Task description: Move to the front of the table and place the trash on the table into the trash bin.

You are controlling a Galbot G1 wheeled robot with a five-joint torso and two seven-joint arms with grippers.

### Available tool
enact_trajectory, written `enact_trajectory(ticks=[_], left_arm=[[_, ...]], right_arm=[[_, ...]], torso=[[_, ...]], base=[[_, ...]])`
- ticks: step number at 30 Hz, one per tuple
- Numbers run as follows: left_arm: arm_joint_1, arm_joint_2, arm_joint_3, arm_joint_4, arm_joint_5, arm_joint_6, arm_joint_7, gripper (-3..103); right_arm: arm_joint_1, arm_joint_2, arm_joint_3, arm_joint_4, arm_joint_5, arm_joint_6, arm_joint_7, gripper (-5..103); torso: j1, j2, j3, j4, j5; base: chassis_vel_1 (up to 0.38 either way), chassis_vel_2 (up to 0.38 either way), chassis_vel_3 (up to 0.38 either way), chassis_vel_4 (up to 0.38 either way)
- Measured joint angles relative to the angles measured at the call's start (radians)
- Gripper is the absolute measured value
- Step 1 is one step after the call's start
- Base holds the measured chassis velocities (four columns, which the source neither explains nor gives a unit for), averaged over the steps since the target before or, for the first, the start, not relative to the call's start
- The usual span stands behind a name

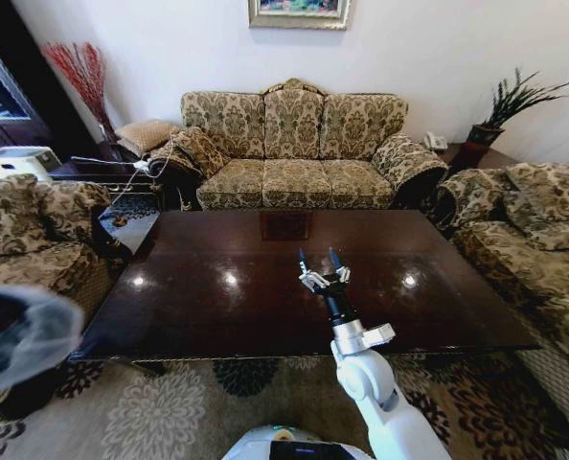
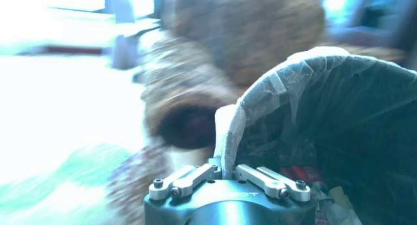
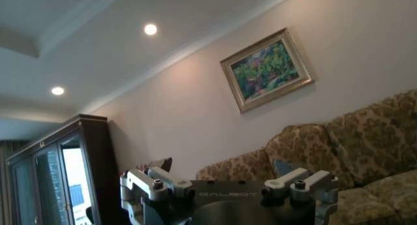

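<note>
Dark glossy table (image 1: 265,287); right tool (image 1: 319,257) spread above it; left tool (image 2: 225,172) pinches bin's liner (image 2: 260,95).

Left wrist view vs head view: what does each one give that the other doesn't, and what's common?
Left wrist view: the left hand shut on the bag-lined rim of the trash bin, plus the bin's inside, with red and white trash lying low in it.
Head view: the table, the sofa behind it, and the right hand open above the tabletop.
Both: the trash bin with its bag; in the head view it sits at the robot's left, beside the table.
</note>
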Motion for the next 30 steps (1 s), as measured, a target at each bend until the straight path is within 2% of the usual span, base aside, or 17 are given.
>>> enact_trajectory(ticks=[1, 3, 4, 5, 7, 8, 11, 12, 15, 16, 18, 22, 23, 26, 28, 30], left_arm=[[0.000, 0.000, 0.000, 0.000, 0.000, 0.000, 0.000, 0], [-0.027, -0.020, 0.035, 0.109, 0.018, -0.048, -0.025, 0], [-0.027, -0.020, 0.035, 0.109, 0.018, -0.048, -0.025, 0], [-0.050, -0.026, 0.066, 0.196, 0.041, -0.077, -0.037, 0], [-0.093, -0.027, 0.114, 0.345, 0.055, -0.100, -0.037, 0], [-0.093, -0.027, 0.114, 0.345, 0.055, -0.100, -0.037, 0], [-0.159, -0.025, 0.177, 0.531, 0.048, -0.102, -0.007, 0], [-0.159, -0.025, 0.177, 0.531, 0.048, -0.102, -0.007, 0], [-0.260, -0.027, 0.262, 0.706, 0.033, -0.074, 0.055, 0], [-0.260, -0.027, 0.262, 0.706, 0.033, -0.074, 0.055, 0], [-0.339, -0.033, 0.311, 0.806, 0.049, -0.068, 0.092, 0], [-0.406, -0.041, 0.343, 0.890, 0.065, -0.063, 0.110, 0], [-0.406, -0.041, 0.343, 0.890, 0.065, -0.063, 0.110, 0], [-0.445, -0.041, 0.361, 0.986, 0.087, -0.063, 0.150, 0], [-0.447, -0.041, 0.361, 0.994, 0.086, -0.062, 0.157, 0], [-0.451, -0.047, 0.360, 1.011, 0.070, -0.025, 0.219, -3]], right_arm=[[0.000, 0.000, 0.000, 0.000, 0.000, 0.000, 0.000, 100], [-0.009, -0.009, 0.011, 0.003, 0.004, 0.000, -0.008, 100], [-0.009, -0.009, 0.011, 0.003, 0.004, 0.000, -0.008, 100], [-0.022, -0.012, 0.011, 0.014, 0.002, 0.000, -0.011, 100], [-0.041, -0.013, 0.008, 0.029, -0.016, 0.000, -0.012, 100], [-0.041, -0.013, 0.008, 0.029, -0.016, 0.000, -0.012, 100], [-0.058, -0.013, 0.021, 0.044, -0.041, -0.003, 0.001, 100], [-0.058, -0.013, 0.021, 0.044, -0.041, -0.003, 0.001, 100], [-0.076, -0.019, 0.071, 0.073, -0.049, -0.018, 0.027, 100], [-0.076, -0.019, 0.071, 0.073, -0.049, -0.018, 0.027, 100], [-0.094, -0.020, 0.104, 0.095, -0.061, -0.020, 0.055, 100], [-0.133, -0.021, 0.152, 0.120, -0.086, -0.022, 0.060, 100], [-0.133, -0.021, 0.152, 0.120, -0.086, -0.022, 0.060, 100], [-0.193, -0.024, 0.207, 0.149, -0.094, -0.022, 0.055, 100], [-0.200, -0.024, 0.214, 0.152, -0.093, -0.021, 0.055, 100], [-0.222, -0.020, 0.238, 0.158, -0.092, -0.020, 0.052, 100]], torso=[[0.000, 0.000, 0.000, 0.0000, 0.0000], [0.000, 0.000, 0.000, -0.0002, -0.0001], [0.000, 0.000, 0.000, -0.0002, -0.0001], [0.000, 0.000, 0.000, -0.0003, 0.0001], [0.000, 0.000, 0.000, -0.0004, -0.0002], [0.000, 0.000, 0.000, -0.0004, -0.0002], [0.000, 0.000, 0.000, 0.0001, -0.0002], [0.000, 0.000, 0.000, 0.0001, -0.0002], [0.000, 0.000, 0.000, -0.0003, -0.0003], [0.000, 0.000, 0.000, -0.0003, -0.0003], [0.000, 0.000, 0.000, -0.0009, 0.0000], [0.000, 0.000, 0.000, -0.0011, 0.0004], [0.000, 0.000, 0.000, -0.0011, 0.0004], [0.000, 0.000, 0.000, -0.0002, 0.0002], [0.000, 0.000, 0.000, -0.0002, 0.0002], [0.000, 0.000, 0.000, -0.0001, 0.0006]], base=[[0.000, 0.000, 0.000, 0.000], [0.000, 0.000, 0.000, 0.000], [0.000, 0.000, 0.000, 0.000], [0.000, 0.000, 0.000, 0.000], [0.000, 0.000, 0.000, 0.000], [0.000, 0.000, 0.000, 0.000], [0.000, 0.000, 0.000, 0.000], [0.000, 0.000, 0.000, 0.000], [0.000, 0.000, 0.000, 0.000], [0.000, 0.000, 0.000, 0.000], [0.000, 0.000, 0.000, 0.000], [0.000, 0.000, 0.000, 0.000], [0.000, 0.000, 0.000, 0.000], [0.000, 0.000, 0.000, 0.000], [0.000, 0.000, 0.000, 0.000], [0.000, 0.000, 0.000, 0.000]])
